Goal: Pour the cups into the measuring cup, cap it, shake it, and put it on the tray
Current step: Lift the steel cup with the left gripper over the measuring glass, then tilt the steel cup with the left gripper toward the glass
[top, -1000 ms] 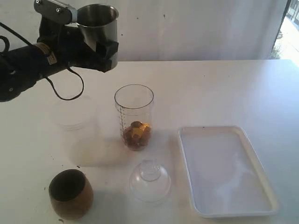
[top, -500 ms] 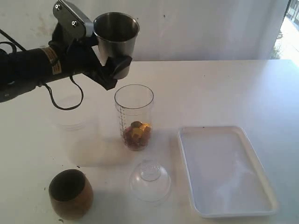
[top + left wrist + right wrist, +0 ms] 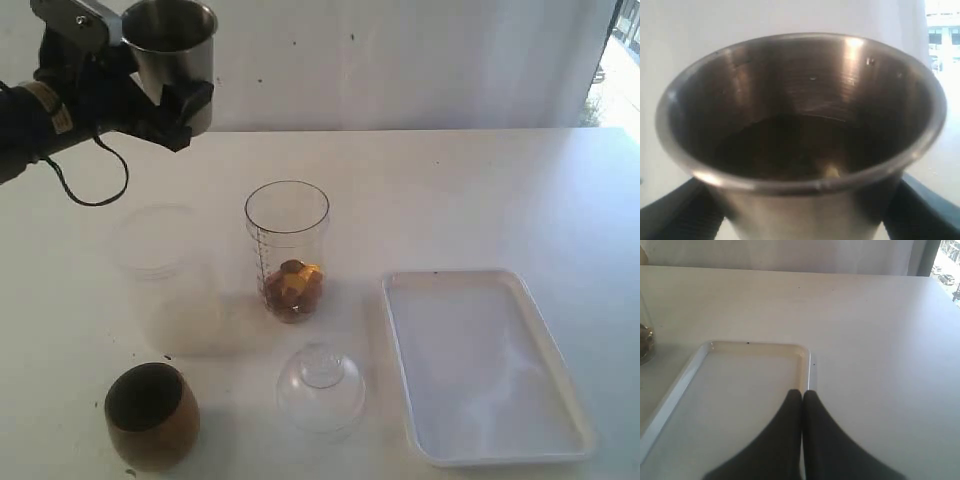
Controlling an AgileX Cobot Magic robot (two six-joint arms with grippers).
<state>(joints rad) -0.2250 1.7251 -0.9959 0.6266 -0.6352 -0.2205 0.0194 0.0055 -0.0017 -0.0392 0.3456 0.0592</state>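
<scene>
Four cups on show. Clasped in the left tool (image 3: pixel 178 98): the steel tumbler (image 3: pixel 170 45), mouth up, raised high over the far left of the tabletop (image 3: pixel 480 190), well apart from the measuring cup (image 3: pixel 287 235). In the left wrist view, dark fingers (image 3: pixel 675 215) on either side of the tumbler's base; inside dark, contents hard to tell.

Standing on the tabletop: the frosted cup (image 3: pixel 152 250) near the measuring cup's left; the wooden cup (image 3: pixel 150 415) at the near left. Measuring cup upright near the middle, uncapped, with brown and yellow pieces (image 3: pixel 293 285) at its bottom. Just in front of it, the cap (image 3: pixel 320 385), resting dome up. To the right, apart from both, the tray (image 3: pixel 400 290).

Right tool (image 3: pixel 802 395): clenched tight on nothing, raised in front of the tray; out of the exterior view.
</scene>
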